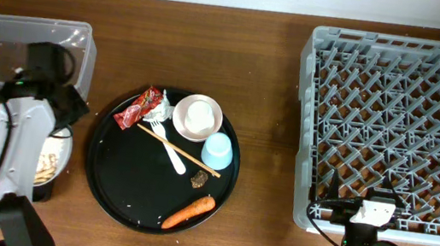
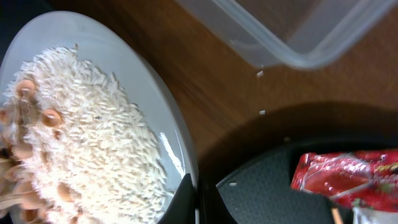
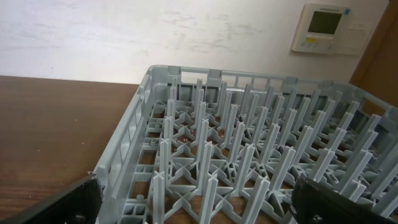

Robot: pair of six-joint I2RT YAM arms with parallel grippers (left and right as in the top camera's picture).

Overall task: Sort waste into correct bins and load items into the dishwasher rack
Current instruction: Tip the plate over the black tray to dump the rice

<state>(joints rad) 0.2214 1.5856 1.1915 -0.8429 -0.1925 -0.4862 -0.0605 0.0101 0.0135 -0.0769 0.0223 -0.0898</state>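
Step in hand: rice disposal. The left pincer [image 2: 194,202] is clamped on the rim of the plate [image 2: 166,134], which carries rice [image 2: 87,137] and sits just beside the clear tub [image 2: 298,37]. The right pincer [image 3: 196,202] stands apart at the rack [image 3: 205,155]. The next move probably calls for tipping the plate over a bin.

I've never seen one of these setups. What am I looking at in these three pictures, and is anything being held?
Two robot arms sit at a table. One picture looks down from above; the other two come from cameras on each wrist. The left end effector is shut on the rim of a white plate of rice, near a clear tub. The right end effector is open and empty, facing the grey rack. A round black tray carries a red wrapper, bowl, blue cup, fork, chopsticks and carrot.
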